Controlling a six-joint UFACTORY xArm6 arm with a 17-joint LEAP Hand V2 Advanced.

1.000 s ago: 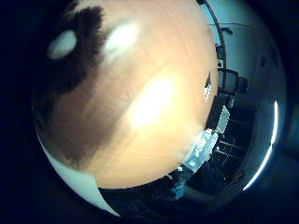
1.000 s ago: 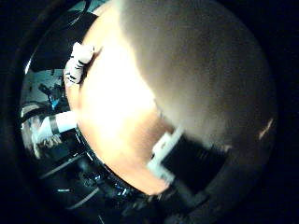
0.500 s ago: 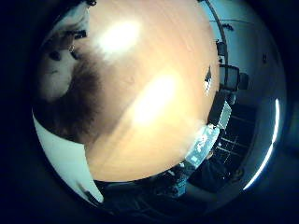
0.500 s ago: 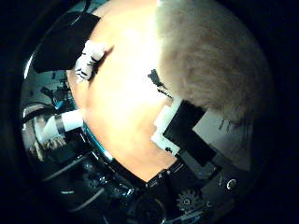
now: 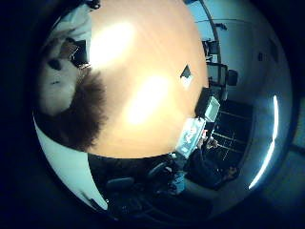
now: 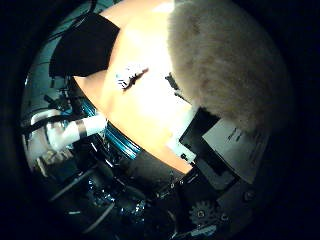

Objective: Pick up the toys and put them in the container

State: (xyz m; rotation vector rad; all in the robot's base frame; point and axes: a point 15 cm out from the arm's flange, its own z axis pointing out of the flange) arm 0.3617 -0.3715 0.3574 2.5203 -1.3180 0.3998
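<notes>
Plush toy [image 6: 225,65], cream and brown fur, fills much of the thumb-side palm view and so sits close against the palm; the little-finger view shows its pale face and dark brown fur at the edge. Black and white parts of the hand [image 6: 220,150] lie against it, and the fingers appear closed round the toy, though the grip itself is not fully visible. Below lies the orange-brown worktop [image 5: 147,71]. A small zebra-striped toy [image 6: 129,76] lies on the worktop, beside a black container [image 6: 85,45] at its edge; its contents cannot be seen. Recommended: keep the grip firm, carry the toy over the container, and release only when directly above the opening.
</notes>
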